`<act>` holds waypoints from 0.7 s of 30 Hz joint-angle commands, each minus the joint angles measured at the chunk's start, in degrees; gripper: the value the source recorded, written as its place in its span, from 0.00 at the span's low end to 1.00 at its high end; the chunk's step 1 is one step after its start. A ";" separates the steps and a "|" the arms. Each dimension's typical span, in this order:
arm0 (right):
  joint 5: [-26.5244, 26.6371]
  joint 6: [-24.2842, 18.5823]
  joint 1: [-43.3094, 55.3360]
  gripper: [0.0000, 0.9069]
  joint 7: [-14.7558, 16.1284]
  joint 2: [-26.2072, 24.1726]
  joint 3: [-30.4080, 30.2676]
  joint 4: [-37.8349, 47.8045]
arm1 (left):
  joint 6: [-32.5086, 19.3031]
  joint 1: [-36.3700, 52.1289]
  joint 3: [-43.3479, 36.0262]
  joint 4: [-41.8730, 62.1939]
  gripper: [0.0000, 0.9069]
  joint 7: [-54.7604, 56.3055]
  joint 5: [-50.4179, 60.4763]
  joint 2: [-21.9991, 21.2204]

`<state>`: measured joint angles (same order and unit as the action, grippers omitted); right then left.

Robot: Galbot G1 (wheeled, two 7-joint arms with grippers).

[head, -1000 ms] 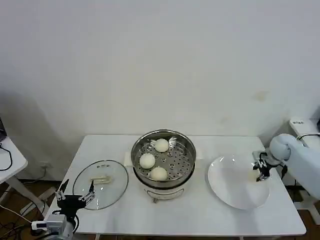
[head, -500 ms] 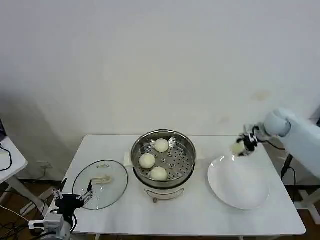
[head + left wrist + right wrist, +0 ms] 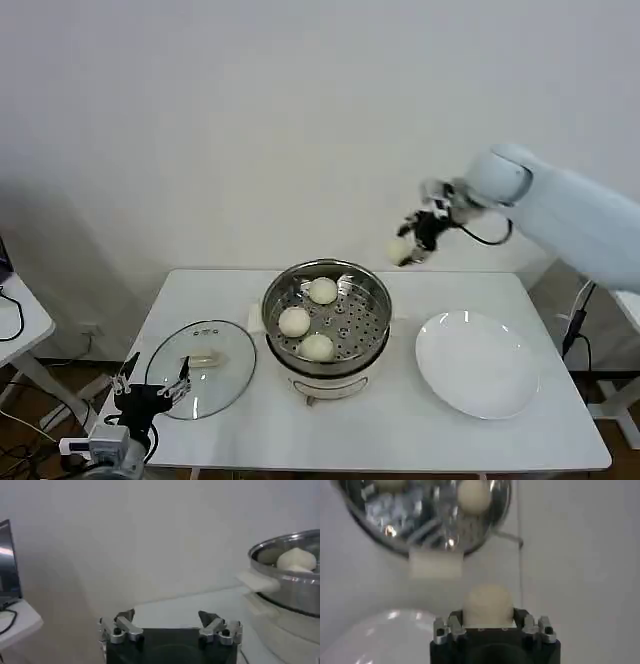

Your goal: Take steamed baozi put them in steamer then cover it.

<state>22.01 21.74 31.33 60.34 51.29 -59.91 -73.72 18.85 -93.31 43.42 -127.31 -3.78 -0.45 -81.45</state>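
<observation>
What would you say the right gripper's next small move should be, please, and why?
Probably carry on toward the steamer and lower over the tray's bare side. The right gripper is shut on the fourth baozi, in the air beyond the pot's rim. Three baozi are inside and the plate is bare.

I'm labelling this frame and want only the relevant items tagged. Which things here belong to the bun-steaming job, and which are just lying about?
Part of the job:
- steamer, three baozi on its tray
- fourth baozi, held in the right gripper above the table
- glass lid, flat on the table
- white plate, now bare

Just about:
- side table with a cable
- left gripper, open, idle near the lid
</observation>
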 commanded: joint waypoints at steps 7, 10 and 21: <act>13.71 7.67 4.04 0.72 -2.10 17.95 -7.51 2.70 | 0.60 -0.21 0.65 -2.96 1.00 -0.23 -1.77 -0.36; 13.75 8.48 3.33 0.72 -2.56 18.39 -9.90 2.62 | 0.57 -0.07 0.53 -3.16 1.00 -0.19 -1.64 -0.28; 10.71 12.12 0.44 0.72 -3.39 15.09 -15.95 0.88 | 0.65 0.19 0.40 -4.12 1.00 -0.37 -1.85 0.74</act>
<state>32.20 31.10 32.54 57.48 65.00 -71.57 -72.64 19.53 -92.99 43.89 -131.01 -4.17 -2.09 -80.87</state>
